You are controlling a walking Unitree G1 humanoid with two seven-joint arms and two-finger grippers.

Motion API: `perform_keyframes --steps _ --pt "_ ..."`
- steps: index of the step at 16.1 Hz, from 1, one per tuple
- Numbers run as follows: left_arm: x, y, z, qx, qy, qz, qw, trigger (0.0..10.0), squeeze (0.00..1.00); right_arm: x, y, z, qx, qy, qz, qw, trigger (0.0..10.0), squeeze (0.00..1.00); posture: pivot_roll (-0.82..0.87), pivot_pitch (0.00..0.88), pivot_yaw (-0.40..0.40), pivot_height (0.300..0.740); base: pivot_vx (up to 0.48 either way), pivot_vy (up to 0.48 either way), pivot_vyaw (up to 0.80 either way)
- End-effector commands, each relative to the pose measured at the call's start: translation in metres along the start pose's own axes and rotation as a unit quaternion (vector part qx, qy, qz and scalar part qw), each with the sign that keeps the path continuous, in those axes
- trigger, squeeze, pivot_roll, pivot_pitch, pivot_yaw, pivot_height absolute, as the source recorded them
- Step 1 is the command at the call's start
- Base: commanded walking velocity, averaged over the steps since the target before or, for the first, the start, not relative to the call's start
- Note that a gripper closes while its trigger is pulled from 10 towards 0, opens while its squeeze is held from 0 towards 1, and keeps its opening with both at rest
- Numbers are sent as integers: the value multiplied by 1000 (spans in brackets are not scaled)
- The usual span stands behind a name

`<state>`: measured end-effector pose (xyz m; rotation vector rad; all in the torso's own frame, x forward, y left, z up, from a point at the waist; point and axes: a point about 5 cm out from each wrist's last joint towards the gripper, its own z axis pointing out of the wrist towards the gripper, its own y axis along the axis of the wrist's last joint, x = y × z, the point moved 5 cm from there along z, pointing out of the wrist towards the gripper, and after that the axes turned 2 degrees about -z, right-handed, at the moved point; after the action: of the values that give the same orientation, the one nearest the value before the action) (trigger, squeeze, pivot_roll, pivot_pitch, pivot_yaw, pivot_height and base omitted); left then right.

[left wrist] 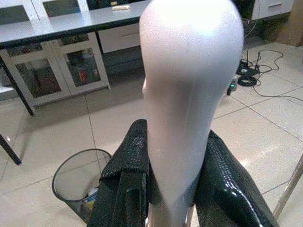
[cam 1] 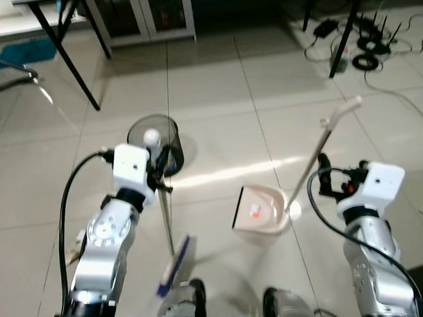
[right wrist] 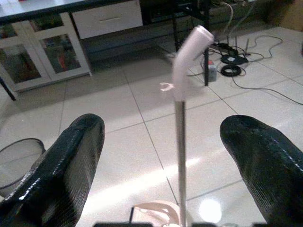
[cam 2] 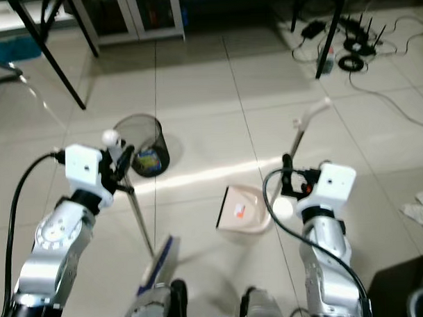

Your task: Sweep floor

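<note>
The left gripper [left wrist: 173,189] is closed on the broom handle [left wrist: 187,94], beside a mesh bin [cam 1: 155,143]. The right gripper [right wrist: 165,175] is wide open, holding nothing, in front of the dustpan [cam 1: 260,211] handle. Cables [cam 1: 364,45] lie on the floor's far right.

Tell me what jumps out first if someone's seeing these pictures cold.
The left claw clamped on the broom's white handle, its brush on the tile by the robot's feet. Ahead to the right stands a beige dustpan, its long handle ahead of the right claw's open fingers. A mesh bin sits beyond.
</note>
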<state>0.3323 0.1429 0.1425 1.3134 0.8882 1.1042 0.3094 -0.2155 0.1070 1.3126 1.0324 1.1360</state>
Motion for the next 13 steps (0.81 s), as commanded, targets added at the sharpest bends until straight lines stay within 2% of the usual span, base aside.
perform_keyframes --steps 1,11,13 --pt "5 7 1 -12 7 11 1000 10000 0 1 -4 -2 11 -2 10 1000 10000 0 5 185 78 740 0 0 0" --pt "8 10 1 -18 18 13 1000 10000 0 7 -8 1 22 16 7 1000 10000 0 7 187 72 740 295 0 0" --pt "8 10 1 -18 17 13 1000 10000 0 7 -9 1 23 16 9 1000 10000 0 7 187 72 740 300 0 -700"
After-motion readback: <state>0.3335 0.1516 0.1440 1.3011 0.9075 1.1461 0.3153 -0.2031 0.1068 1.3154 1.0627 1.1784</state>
